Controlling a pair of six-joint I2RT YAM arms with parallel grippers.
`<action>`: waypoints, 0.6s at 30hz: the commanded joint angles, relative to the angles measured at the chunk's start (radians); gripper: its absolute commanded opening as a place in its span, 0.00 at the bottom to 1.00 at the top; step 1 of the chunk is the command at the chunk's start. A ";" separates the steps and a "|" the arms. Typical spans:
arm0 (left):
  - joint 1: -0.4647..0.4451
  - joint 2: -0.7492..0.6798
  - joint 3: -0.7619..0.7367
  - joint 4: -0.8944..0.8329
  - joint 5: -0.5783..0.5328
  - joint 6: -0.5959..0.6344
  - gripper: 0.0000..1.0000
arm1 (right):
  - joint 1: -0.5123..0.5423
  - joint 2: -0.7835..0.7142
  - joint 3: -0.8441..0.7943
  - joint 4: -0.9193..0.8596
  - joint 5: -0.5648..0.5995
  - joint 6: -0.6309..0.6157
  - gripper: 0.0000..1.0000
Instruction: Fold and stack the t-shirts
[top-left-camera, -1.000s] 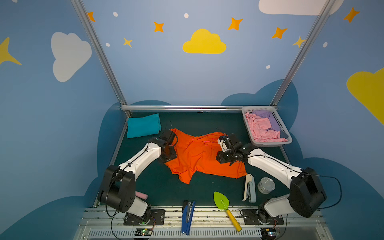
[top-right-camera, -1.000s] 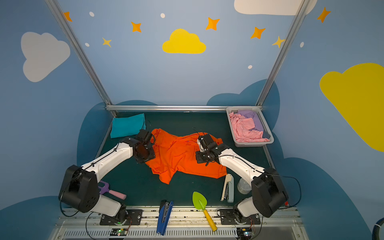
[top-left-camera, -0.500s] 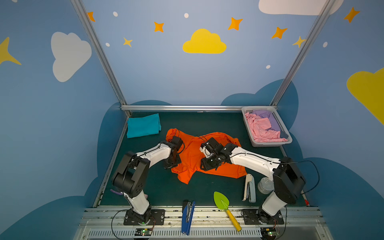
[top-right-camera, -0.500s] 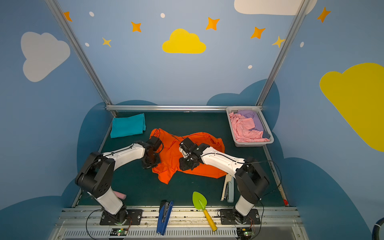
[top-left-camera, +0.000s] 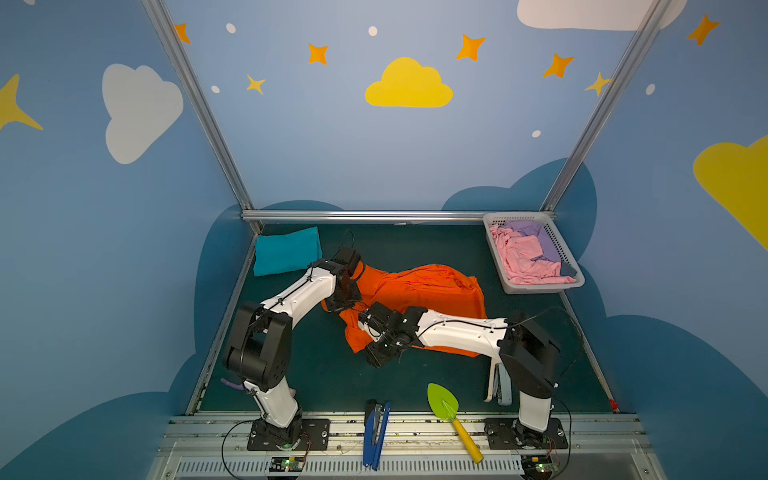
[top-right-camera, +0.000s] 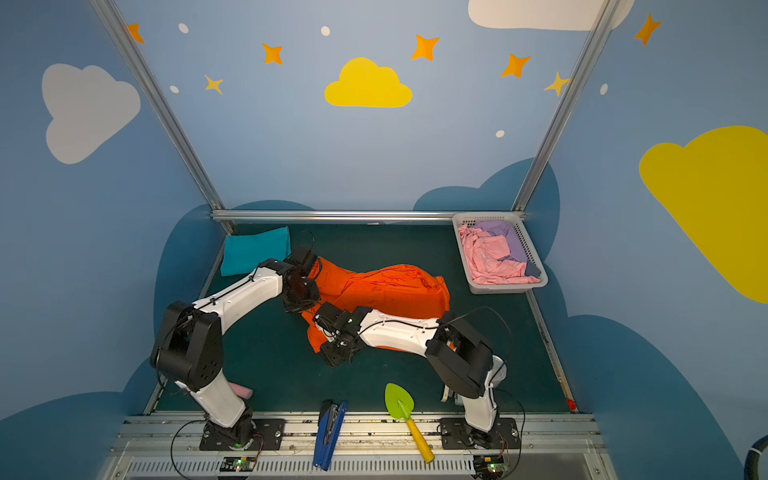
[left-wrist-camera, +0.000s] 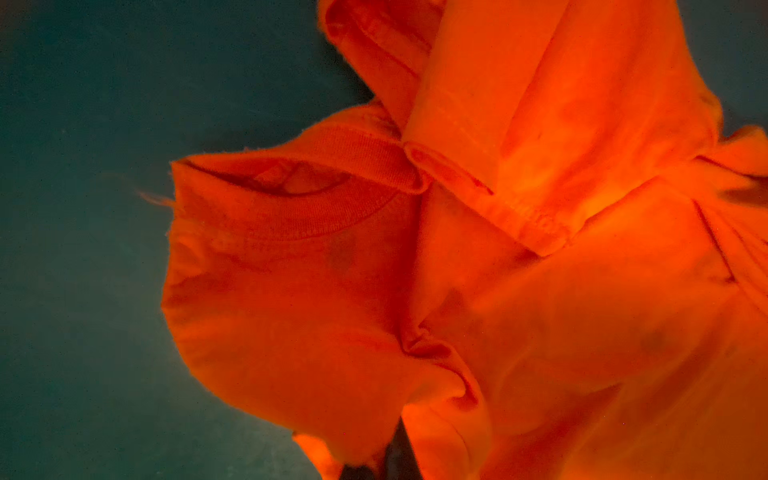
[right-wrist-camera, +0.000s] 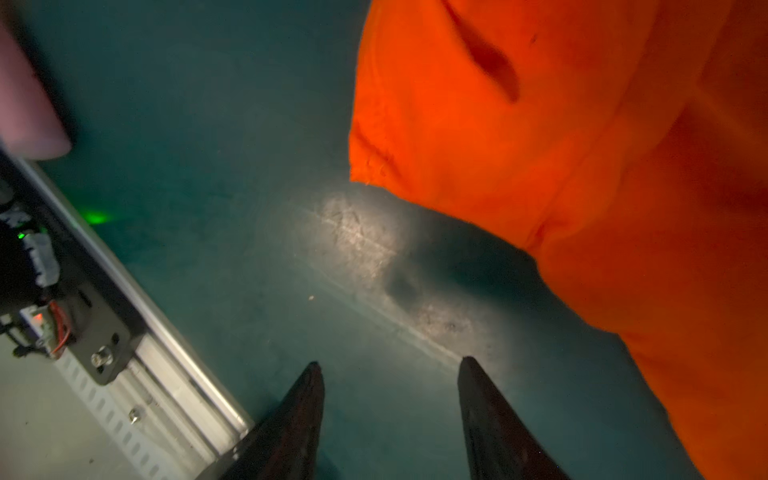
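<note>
1. We see the bright orange soft cloth t-shirt (top-left-camera: 428, 286) lying crumpled in the middle of the dark green table mat (top-left-camera: 320, 370).
2. Our left gripper (top-left-camera: 340, 301) is closed, pinching the shirt's left end near the collar.
3. Our right gripper (right-wrist-camera: 388, 365) has its jaws apart, holding nothing, over bare mat just beside the shirt's near edge.
4. The teal cloth t-shirt (top-left-camera: 286, 255) lies folded at the far left corner.

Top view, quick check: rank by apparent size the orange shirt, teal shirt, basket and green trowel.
In a top view, largest to smallest:
1. orange shirt, even partly hidden
2. basket
3. teal shirt, folded
4. trowel, nearer the camera yet still smallest
</note>
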 joint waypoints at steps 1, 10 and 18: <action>0.000 -0.039 -0.014 -0.078 0.034 0.006 0.07 | -0.032 0.015 0.023 0.064 0.006 0.062 0.55; -0.007 -0.320 -0.199 -0.182 0.040 -0.041 0.07 | -0.206 0.085 0.021 0.078 -0.099 0.170 0.55; 0.007 -0.482 -0.441 -0.173 0.043 -0.133 0.29 | -0.226 0.085 0.025 0.060 -0.124 0.178 0.54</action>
